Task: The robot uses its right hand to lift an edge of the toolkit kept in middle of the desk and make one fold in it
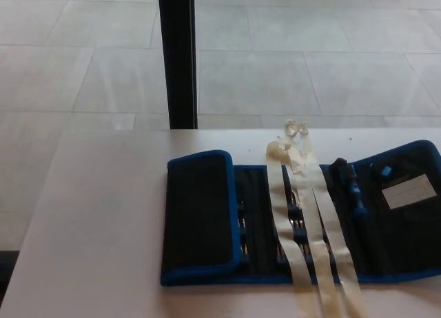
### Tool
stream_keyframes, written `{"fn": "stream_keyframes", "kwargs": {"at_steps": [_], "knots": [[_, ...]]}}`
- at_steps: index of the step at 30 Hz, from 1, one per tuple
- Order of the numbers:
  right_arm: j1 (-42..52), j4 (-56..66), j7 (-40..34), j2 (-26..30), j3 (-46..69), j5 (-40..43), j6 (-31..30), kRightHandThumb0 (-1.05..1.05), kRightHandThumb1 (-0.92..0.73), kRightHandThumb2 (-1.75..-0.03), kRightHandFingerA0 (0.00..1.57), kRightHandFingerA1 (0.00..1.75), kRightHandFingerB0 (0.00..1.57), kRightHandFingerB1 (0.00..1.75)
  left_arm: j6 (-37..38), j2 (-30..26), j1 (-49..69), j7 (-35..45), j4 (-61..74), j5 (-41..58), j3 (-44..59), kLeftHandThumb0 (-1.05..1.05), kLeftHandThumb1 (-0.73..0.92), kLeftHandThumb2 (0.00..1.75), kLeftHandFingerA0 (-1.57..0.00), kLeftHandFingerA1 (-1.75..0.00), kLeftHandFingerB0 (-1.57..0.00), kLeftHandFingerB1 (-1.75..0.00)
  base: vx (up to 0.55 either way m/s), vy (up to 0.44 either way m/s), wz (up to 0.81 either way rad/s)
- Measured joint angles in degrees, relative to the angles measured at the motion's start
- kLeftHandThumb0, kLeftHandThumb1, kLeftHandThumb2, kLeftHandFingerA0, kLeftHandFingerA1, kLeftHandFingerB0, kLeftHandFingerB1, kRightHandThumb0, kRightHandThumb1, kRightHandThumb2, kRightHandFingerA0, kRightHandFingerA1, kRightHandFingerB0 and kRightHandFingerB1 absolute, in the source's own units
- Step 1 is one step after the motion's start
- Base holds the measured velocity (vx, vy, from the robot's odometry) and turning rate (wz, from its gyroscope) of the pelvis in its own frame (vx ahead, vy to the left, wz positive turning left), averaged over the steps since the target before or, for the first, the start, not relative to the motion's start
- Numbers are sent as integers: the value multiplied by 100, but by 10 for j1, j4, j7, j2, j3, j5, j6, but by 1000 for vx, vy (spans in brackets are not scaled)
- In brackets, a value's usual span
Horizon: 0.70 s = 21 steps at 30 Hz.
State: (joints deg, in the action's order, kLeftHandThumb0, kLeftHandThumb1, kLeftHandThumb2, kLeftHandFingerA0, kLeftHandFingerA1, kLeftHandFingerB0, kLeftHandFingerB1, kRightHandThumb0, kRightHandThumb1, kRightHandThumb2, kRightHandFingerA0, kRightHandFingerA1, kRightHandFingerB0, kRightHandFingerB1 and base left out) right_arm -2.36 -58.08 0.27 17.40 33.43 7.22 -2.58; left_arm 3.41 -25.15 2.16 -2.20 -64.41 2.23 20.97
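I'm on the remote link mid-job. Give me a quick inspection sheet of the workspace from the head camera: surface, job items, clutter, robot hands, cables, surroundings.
Surface: white desk top, bare apart from the kit.
Job's things: black fabric toolkit with blue trim, lying flat across the desk; its left end flap is folded over onto the body. Blue-handled tools sit in the pockets, and a white label is at the right end.
Clutter: three cream fabric straps run across the kit and off the near edge; their far ends lie bunched beyond the kit.
Robot hands: neither robot hand is in view.
Cables: nothing seen.
Surroundings: grey tiled floor; a black vertical post stands behind the desk.
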Motion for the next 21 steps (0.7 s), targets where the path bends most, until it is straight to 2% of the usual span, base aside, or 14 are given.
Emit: {"fn": "stream_keyframes", "kwargs": {"at_steps": [3, 4, 7, 8, 10, 12, 14, 15, 16, 17, 18, 19, 20, 21], "knots": [[-10, 11, -4, 1, 45, 21, -5, -49, -75, -62, 62, 104, 35, 72, 0, -8, -9, -2, -15, 10, 27, -56, 71, 61, -72, -70, -59, -59, 0, 0, 0], [-15, 11, -7, 4, 62, 28, -7, -52, -79, -65, 61, 130, 28, 74, 0, -11, -10, -3, -18, 13, 34, -56, 71, 61, -73, -70, -60, -58, 0, 0, 0], [-34, 12, -20, 14, 112, 51, -15, -54, -86, -64, 52, 133, 25, 80, 0, -17, -12, -5, -27, 18, 53, -57, 71, 61, -75, -70, -62, -58, 0, 0, 0], [-40, 12, -24, 19, 127, 57, -16, -57, -82, -64, 43, 112, 42, 91, 0, -18, -13, -5, -30, 20, 57, -56, 69, 60, -77, -71, -62, -58, 0, 0, 0], [-60, 10, -39, 35, 165, 74, -20, -59, -81, -62, 31, 104, 46, 104, 0, -21, -15, -7, -37, 25, 70, -57, 70, 61, -77, -69, -63, -57, 0, 0, 0], [-83, 7, -53, 53, 201, 90, -23, -63, -83, -65, 24, 117, 33, 117, 0, -22, -17, -8, -42, 29, 78, -58, 70, 61, -76, -69, -64, -58, 0, 0, 0], [-104, 2, -67, 68, 227, 102, -24, -65, -81, -64, 56, 135, 36, 107, 0, -22, -17, -9, -44, 32, 85, -57, 71, 61, -77, -69, -64, -59, 0, 0, 0], [-119, 0, -77, 79, 242, 109, -25, -65, -82, -66, 101, 158, 67, 126, 0, -22, -18, -10, -46, 33, 89, -57, 71, 61, -79, -71, -63, -58, 0, 0, 0], [-130, 0, -84, 87, 252, 114, -26, -38, -59, -113, 141, 135, 73, 94, 0, -23, -18, -11, -48, 35, 91, -58, 72, 61, -78, -69, -63, -57, 0, 0, 0], [-143, 0, -92, 97, 261, 118, -27, -67, -81, -66, 142, 156, 93, 148, 0, -24, -18, -12, -50, 36, 93, -58, 70, 61, -81, -69, -65, -58, 0, 0, 0], [-154, 0, -98, 104, 267, 122, -29, -65, -83, -65, 107, 128, 94, 127, 0, -25, -19, -13, -52, 36, 95, -58, 70, 61, -80, -70, -67, -59, 0, 0, 0], [-174, 3, -107, 116, 276, 129, -31, -63, -90, -65, 39, 115, 28, 98, 0, -26, -19, -15, -55, 37, 98, -59, 71, 61, -78, -69, -65, -59, 0, 0, 0], [-192, 11, -115, 125, 283, 137, -35, -62, -83, -64, 36, 84, 22, 67, 0, -28, -20, -16, -57, 38, 101, -59, 72, 61, -77, -69, -62, -58, 0, 0, 0], [-206, 22, -119, 128, 288, 143, -37, -62, -83, -64, 36, 84, 22, 67, 0, -30, -20, -17, -59, 39, 104, -59, 72, 61, -77, -69, -62, -58, 0, 0, 0]]}}
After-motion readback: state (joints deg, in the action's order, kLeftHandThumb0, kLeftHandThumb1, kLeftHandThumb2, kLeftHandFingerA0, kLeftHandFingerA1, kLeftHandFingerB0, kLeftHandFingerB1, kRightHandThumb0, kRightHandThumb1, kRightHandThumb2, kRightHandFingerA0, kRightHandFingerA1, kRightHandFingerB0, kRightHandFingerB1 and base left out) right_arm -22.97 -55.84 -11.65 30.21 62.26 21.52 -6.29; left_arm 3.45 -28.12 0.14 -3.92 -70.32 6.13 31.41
